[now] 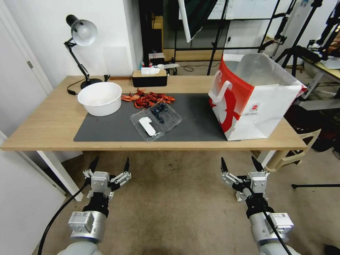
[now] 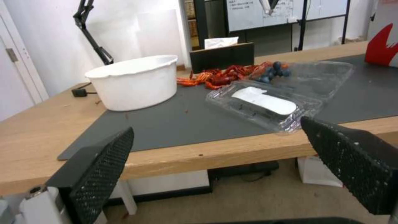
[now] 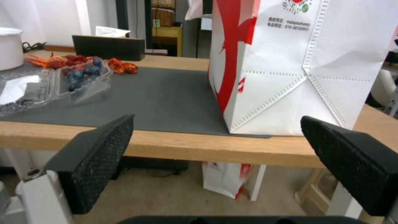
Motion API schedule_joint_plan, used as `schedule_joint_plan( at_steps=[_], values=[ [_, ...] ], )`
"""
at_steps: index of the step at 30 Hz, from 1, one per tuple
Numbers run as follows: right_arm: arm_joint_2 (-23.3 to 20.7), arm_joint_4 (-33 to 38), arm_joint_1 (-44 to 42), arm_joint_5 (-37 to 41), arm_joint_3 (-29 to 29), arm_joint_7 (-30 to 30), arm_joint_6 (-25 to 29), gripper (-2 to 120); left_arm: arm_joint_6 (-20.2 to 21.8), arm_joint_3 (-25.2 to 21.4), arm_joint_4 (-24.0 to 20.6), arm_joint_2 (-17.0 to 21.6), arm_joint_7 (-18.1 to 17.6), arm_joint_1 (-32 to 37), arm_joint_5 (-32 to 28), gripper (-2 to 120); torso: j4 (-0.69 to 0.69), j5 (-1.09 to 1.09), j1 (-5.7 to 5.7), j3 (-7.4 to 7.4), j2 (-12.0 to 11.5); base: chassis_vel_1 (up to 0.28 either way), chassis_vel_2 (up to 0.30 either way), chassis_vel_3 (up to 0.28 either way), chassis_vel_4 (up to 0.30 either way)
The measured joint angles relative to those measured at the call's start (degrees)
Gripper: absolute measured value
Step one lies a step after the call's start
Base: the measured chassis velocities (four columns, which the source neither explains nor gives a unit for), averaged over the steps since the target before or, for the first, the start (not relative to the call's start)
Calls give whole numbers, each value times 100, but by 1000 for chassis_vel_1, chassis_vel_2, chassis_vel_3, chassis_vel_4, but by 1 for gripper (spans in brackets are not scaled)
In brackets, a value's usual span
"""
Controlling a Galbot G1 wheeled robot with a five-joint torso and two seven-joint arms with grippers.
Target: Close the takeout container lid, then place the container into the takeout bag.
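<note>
Clear takeout container (image 1: 156,120) unfolded on mat; left pincer (image 1: 109,166), right pincer (image 1: 241,165) both spread wide, empty.

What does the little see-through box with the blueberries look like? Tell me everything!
The takeout container is a small clear plastic clamshell, lying open and flat on the dark gray mat near the table's front edge. One half holds dark blueberries. The other half, the lid, lies nearer the robot and bears a white oblong label. Red crayfish lie just behind it. Neither hand touches it.

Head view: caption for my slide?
Container lies open on the mat, bag upright at right, both open grippers below the table edge.
</note>
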Motion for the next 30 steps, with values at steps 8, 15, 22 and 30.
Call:
schedule_joint_plan(
  at_steps=[8, 15, 22, 30],
  values=[
    [0, 0, 0, 0, 0, 0, 0, 100, 0, 0, 0, 0, 0, 0, 0, 100, 0, 0, 1, 0, 0, 0, 0, 0, 0],
    [0, 0, 0, 0, 0, 0, 0, 100, 0, 0, 0, 0, 0, 0, 0, 100, 0, 0, 0, 0, 0, 0, 0, 0, 0],
    [0, 0, 0, 0, 0, 0, 0, 100, 0, 0, 0, 0, 0, 0, 0, 100, 0, 0, 1, 0, 0, 0, 0, 0, 0],
    [215, 0, -9, -309, -164, -294, -428, 100, 24, 289, 98, 54, -370, -200, -212, 100, 1, 0, 0, 0, 0, 0, 0, 0, 0]
  ],
)
